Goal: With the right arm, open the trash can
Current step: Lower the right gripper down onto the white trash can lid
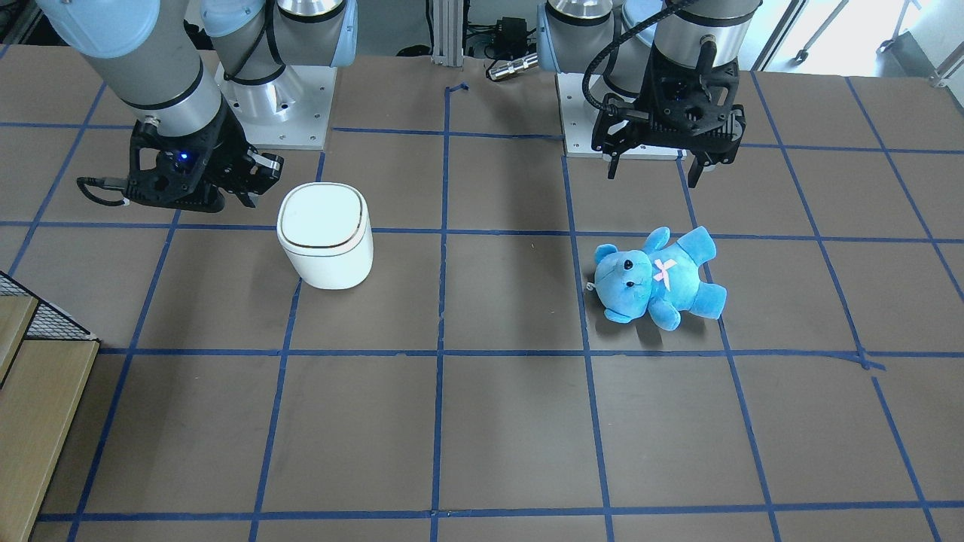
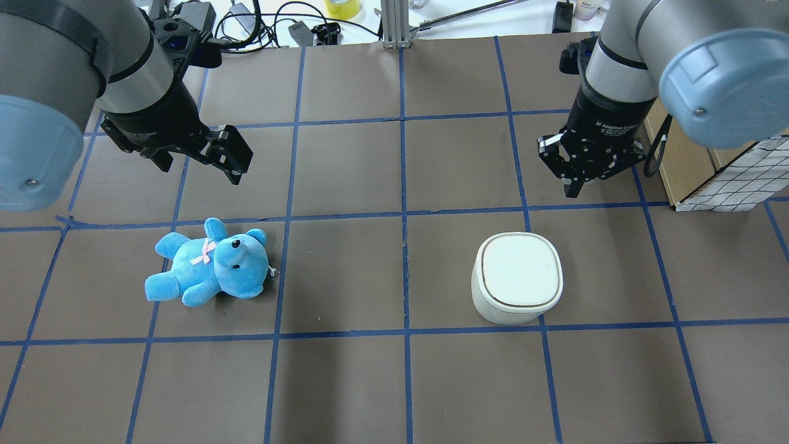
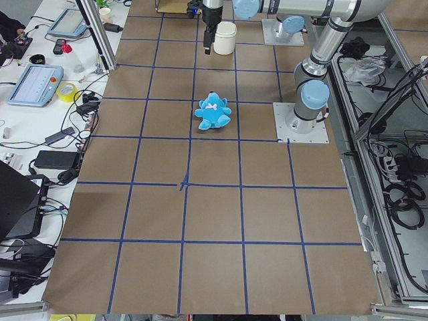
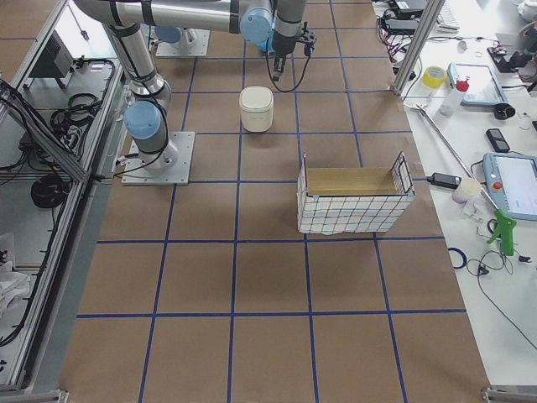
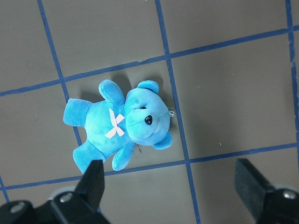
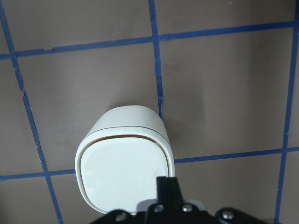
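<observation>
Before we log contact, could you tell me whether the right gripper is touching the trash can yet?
Apart. The overhead view shows a strip of bare table between the right gripper and the trash can.

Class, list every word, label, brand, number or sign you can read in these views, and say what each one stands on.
"Adaptive Gripper": a likely reading of the small white print on the black collar above the right gripper, in the overhead view; the characters before it are too blurred to read.
Pendant screen on the side bench: too small to read.
Trash can: no text shows.
Teddy bear: no text shows.
</observation>
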`<act>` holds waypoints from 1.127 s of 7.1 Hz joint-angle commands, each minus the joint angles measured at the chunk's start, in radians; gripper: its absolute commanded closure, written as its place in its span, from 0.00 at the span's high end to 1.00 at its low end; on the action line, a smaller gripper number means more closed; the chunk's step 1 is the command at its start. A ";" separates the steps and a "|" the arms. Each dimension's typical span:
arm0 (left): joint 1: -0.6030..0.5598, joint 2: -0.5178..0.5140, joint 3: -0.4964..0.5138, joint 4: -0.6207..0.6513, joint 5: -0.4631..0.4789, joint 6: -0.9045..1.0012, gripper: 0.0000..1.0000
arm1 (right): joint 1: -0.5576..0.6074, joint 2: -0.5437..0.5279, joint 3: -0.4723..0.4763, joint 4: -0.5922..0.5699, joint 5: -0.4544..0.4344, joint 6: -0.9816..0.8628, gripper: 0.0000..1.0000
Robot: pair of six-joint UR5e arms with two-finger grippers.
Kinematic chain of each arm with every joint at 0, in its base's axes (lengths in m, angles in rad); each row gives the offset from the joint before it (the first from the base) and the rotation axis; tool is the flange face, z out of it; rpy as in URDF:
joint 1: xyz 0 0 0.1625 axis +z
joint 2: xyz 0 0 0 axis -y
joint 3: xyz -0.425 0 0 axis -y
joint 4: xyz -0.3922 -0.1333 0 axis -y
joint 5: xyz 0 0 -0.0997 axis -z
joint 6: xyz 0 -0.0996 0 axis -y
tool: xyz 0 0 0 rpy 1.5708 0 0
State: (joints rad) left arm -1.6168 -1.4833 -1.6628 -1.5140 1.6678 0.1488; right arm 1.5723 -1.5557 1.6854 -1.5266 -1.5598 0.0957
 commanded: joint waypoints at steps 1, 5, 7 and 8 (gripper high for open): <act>0.000 0.000 0.000 0.000 0.000 0.000 1.00 | 0.000 0.008 0.086 -0.013 0.041 -0.002 0.00; 0.000 0.000 0.000 0.000 0.000 0.000 1.00 | 0.000 0.034 0.143 -0.020 0.043 0.001 0.00; 0.000 0.000 0.000 0.000 0.000 0.000 1.00 | 0.000 0.035 0.164 -0.020 0.041 -0.004 0.00; 0.000 0.000 0.000 0.000 0.000 0.000 1.00 | 0.000 0.051 0.171 -0.021 0.040 -0.004 0.00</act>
State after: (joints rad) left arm -1.6168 -1.4833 -1.6628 -1.5140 1.6674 0.1488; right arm 1.5723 -1.5172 1.8462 -1.5464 -1.5192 0.0926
